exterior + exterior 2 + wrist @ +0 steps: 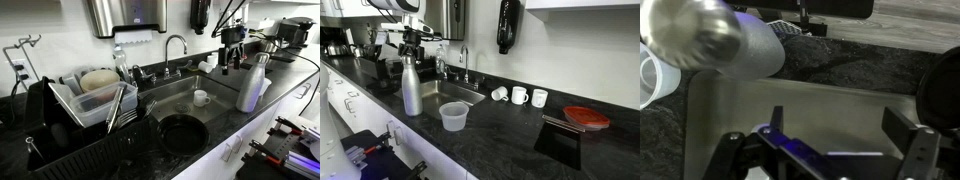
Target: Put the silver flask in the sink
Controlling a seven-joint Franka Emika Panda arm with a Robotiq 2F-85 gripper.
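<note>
The silver flask (pixel 252 85) stands upright on the dark counter at the edge of the sink (pixel 178 92). It shows in both exterior views (pixel 411 88). My gripper (pixel 232 52) hangs above and just behind the flask's cap, also seen in an exterior view (pixel 413 45). In the wrist view the gripper (pixel 836 116) is open and empty over the steel sink floor (pixel 830 95). The flask's rounded top (pixel 720 40) lies at the upper left, outside the fingers. A small white mug (pixel 201 97) sits in the sink.
A curved faucet (pixel 175 45) stands behind the sink. A black dish rack (pixel 70 140) holds a clear tub (pixel 95 100). A clear plastic cup (pixel 453 116), three white mugs (pixel 520 95) and a red-lidded dish (pixel 586 117) sit on the counter. A coffee machine (pixel 295 30) stands far back.
</note>
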